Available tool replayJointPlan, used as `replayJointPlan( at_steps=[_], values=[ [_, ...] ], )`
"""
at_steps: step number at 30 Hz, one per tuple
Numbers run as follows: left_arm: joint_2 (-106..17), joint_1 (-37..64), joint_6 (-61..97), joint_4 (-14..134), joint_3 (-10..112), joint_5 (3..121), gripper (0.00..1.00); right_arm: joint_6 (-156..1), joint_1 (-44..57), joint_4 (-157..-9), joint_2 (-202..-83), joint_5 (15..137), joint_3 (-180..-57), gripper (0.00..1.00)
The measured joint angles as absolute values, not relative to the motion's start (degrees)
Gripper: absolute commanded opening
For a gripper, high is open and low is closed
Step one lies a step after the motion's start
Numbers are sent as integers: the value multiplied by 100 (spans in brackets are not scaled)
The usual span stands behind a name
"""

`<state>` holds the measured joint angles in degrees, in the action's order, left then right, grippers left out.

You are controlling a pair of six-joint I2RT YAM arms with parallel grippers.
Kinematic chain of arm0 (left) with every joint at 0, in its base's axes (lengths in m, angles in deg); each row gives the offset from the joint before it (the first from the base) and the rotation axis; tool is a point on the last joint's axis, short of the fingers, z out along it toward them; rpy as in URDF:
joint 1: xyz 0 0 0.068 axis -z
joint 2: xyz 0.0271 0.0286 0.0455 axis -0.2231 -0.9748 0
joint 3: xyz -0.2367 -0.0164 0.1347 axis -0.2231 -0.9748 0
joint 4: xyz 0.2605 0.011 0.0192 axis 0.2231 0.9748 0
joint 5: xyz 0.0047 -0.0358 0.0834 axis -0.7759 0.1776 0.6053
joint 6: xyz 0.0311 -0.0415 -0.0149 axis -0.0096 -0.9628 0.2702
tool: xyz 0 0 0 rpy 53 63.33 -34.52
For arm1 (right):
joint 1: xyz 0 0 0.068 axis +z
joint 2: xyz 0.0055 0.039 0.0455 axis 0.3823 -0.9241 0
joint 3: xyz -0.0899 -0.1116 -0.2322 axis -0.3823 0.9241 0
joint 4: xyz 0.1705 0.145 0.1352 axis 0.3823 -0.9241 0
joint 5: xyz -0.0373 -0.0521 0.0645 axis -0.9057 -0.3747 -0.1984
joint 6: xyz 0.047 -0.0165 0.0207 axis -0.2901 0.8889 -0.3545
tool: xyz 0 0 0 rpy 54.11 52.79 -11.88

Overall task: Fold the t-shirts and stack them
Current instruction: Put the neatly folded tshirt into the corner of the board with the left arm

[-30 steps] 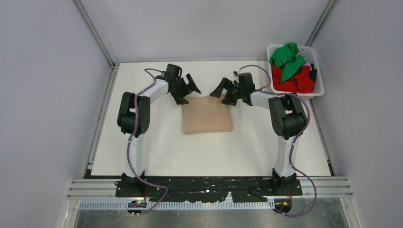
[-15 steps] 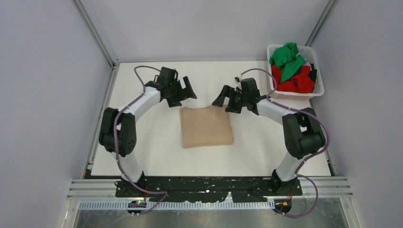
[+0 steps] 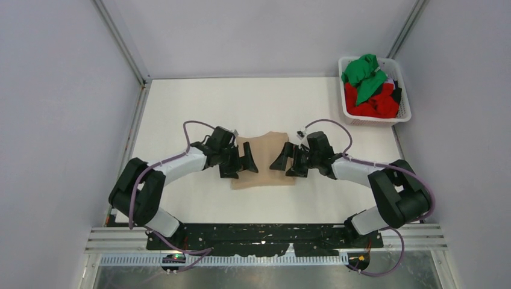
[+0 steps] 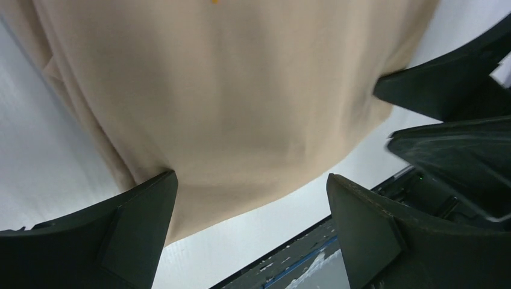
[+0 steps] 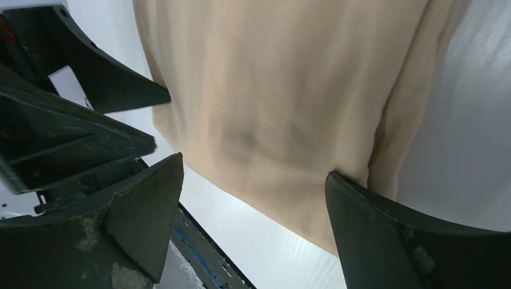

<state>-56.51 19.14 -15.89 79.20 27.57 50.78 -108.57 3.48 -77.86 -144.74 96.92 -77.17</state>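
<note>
The beige-tan t-shirt lies folded flat on the white table, and fills the left wrist view and the right wrist view. My left gripper is open and empty, low over the shirt's near left part. My right gripper is open and empty, low over its near right part. The two grippers face each other across the shirt. The bright green t-shirt and the red t-shirt lie bunched in the basket at the far right.
The white lattice basket stands at the table's far right corner. Grey walls and metal frame posts enclose the table. The black base rail runs along the near edge.
Both grippers have swung from behind the shirt's far edge toward the near side and now sit low over its near half. The shirt has shifted toward the near side.
</note>
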Motion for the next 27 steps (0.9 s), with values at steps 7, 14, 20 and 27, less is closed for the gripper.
replayJointPlan(
  at_steps=[7, 14, 20, 27],
  values=[
    [-5747, 1868, -1688, 7746, 2464, 5170, 99, -11158, 202, -7303, -14675, 9807, -7533, 95],
    [-5290, 1859, -1631, 7857, 2291, 5448, 99, -10874, 182, -7847, -14363, 9517, -7680, 95],
    [-4512, 1759, -1292, 8279, 2405, 6309, 99, -10489, 138, -8662, -13185, 8712, -7809, 96],
    [-5588, 1348, -1078, 8497, 3002, 6890, 69, -10144, 49, -9237, -12566, 7941, -7988, 95]
  ],
)
